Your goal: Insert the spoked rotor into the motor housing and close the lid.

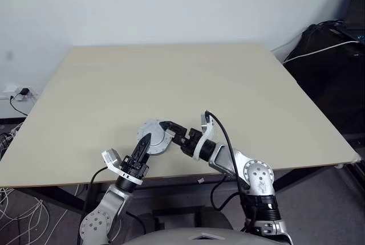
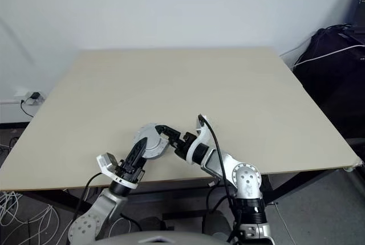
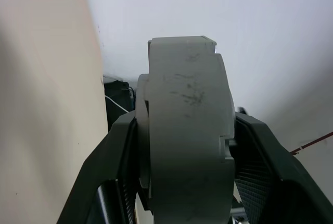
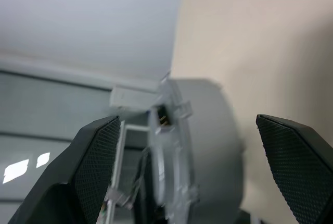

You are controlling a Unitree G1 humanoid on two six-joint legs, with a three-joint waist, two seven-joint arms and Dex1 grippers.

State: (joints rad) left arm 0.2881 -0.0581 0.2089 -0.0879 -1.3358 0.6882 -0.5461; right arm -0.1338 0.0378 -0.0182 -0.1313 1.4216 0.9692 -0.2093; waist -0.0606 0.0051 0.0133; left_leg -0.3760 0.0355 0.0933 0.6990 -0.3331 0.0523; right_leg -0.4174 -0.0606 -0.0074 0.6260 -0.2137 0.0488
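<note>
My left gripper [image 1: 146,142] is shut on a thick round grey piece, the motor housing [image 1: 155,137], and holds it just above the table's front edge. In the left wrist view the housing [image 3: 184,130] stands edge-on, clamped between both black fingers. A thinner silver disc, apparently the lid [image 4: 165,156], lies against one face of it. My right gripper [image 1: 175,134] is open right beside the housing, and its fingers [image 4: 96,156] stand wide on either side of the rim without touching. The spoked rotor is hidden.
The pale wooden table [image 1: 171,80] stretches ahead to a white wall. Black bags with a white cable [image 1: 331,57] stand off the table's right side. A wall socket and loose cables [image 1: 17,94] lie at the left.
</note>
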